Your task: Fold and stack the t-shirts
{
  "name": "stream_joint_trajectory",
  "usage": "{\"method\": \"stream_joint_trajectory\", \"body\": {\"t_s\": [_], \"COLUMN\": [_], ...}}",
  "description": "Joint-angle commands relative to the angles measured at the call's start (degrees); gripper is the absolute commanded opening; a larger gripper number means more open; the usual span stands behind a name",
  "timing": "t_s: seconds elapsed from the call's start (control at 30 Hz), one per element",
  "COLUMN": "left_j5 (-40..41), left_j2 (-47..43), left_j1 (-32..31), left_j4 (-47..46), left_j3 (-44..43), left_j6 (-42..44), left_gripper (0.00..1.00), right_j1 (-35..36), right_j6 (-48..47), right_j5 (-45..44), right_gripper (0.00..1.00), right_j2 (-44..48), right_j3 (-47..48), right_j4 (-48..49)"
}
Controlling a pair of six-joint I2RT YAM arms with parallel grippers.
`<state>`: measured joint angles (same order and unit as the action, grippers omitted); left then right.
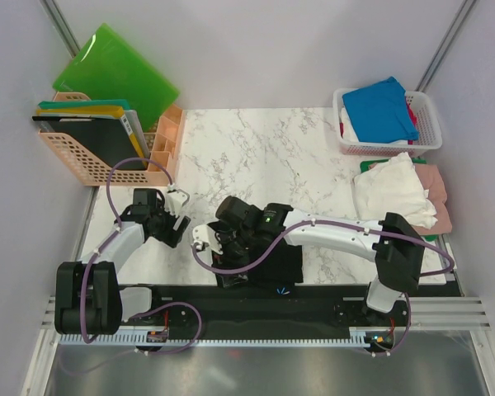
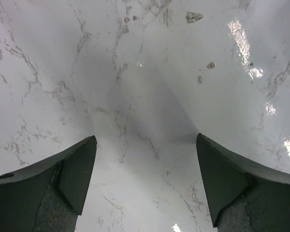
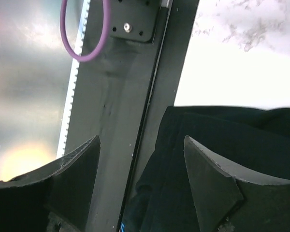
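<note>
A black t-shirt [image 1: 285, 262] lies folded at the table's near edge; in the right wrist view its dark cloth [image 3: 222, 140] fills the lower right. My right gripper [image 1: 229, 257] [image 3: 141, 159] hovers open over the shirt's left edge, gripping nothing. One fingertip [image 3: 210, 169] is above the cloth and the other above the black rail. My left gripper [image 1: 181, 212] [image 2: 145, 159] stands open over bare marble to the left. A bright blue t-shirt [image 1: 381, 106] sits in the basket. A white t-shirt [image 1: 392, 190] rests on a pink one [image 1: 439, 198] at the right.
A white basket [image 1: 430, 115] stands at the back right. A peach rack [image 1: 107, 157] with green plastic boards [image 1: 115, 70] is at the back left. A black rail [image 1: 231, 294] [image 3: 116, 106] runs along the table's near edge, with a purple cable loop [image 3: 82, 53] above it.
</note>
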<state>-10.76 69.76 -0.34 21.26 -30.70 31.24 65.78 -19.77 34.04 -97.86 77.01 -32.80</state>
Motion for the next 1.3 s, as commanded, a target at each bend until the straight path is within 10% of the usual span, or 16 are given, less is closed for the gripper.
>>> {"method": "stream_joint_trajectory", "body": {"t_s": [0.0, 0.3, 0.43, 0.87, 1.27], "left_j5": [1.0, 0.7, 0.7, 2.1, 2.1], "left_j2": [1.0, -1.5, -1.3, -1.6, -2.8], "left_j1": [0.2, 0.2, 0.2, 0.2, 0.2], "left_j4": [-1.4, -0.9, -0.7, -0.3, 0.7], "left_j3": [0.5, 0.3, -0.2, 0.8, 0.0], "left_j6": [1.9, 2.0, 1.8, 2.4, 2.0], "left_gripper": [0.91, 0.91, 0.91, 0.91, 0.91], "right_j1": [-0.3, -9.5, -11.1, -13.3, -20.5], "right_j6": [-1.2, 1.7, 2.1, 4.5, 0.2], "right_j5": [-3.4, -12.0, -14.0, -8.9, -21.2], "right_gripper": [0.78, 0.70, 0.00, 0.00, 0.00], "right_j2": [4.9, 8.2, 5.8, -5.3, -17.1], "right_j3": [-0.5, -3.6, -6.4, -9.3, 2.4], "right_j4": [-0.3, 1.7, 3.4, 7.3, 8.1]}}
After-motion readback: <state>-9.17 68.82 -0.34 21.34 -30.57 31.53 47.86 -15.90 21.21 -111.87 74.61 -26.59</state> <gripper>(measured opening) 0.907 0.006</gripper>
